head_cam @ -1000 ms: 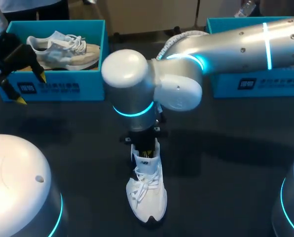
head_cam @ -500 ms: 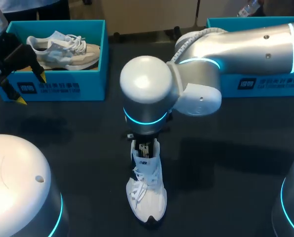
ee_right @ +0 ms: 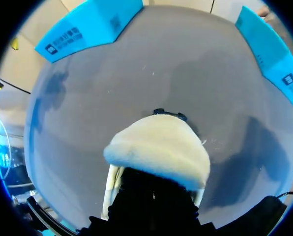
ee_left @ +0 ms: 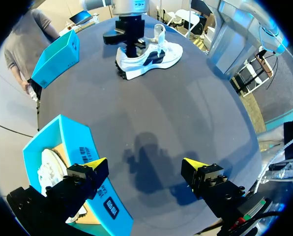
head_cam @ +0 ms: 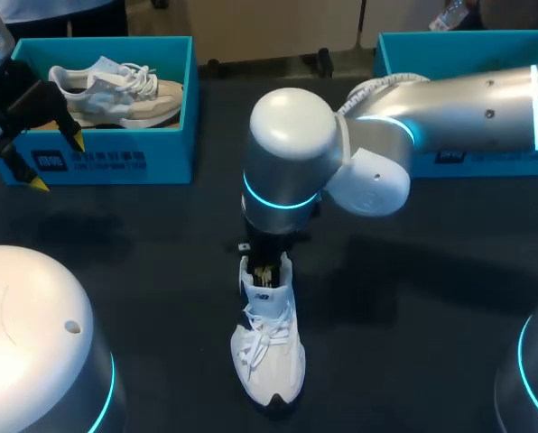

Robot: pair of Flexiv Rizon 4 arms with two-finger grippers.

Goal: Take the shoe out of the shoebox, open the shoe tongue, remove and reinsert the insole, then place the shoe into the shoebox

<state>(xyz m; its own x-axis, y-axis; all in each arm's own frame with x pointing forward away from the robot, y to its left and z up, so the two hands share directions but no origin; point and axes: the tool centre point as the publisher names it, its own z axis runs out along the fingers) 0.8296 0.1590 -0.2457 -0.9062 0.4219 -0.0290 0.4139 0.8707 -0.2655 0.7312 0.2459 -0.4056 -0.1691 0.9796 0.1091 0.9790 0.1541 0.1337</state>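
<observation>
A white shoe stands on the dark table, toe toward me. My right arm comes in from the right and its gripper points straight down into the shoe's opening behind the tongue. In the right wrist view a cream insole curls up right in front of the gripper, which is shut on it; the fingertips are hidden. My left gripper hangs open at the front of the left blue shoebox. In the left wrist view that gripper holds nothing, and the shoe lies far ahead.
The left shoebox holds a second, grey-white shoe. Another blue box stands at the back right, partly behind my right arm. Both boxes, the left one and the right one, show beyond the insole.
My right arm's wrist and forearm have swung to the right while its gripper stays in the shoe's opening. The shoe and my left arm have not moved.
</observation>
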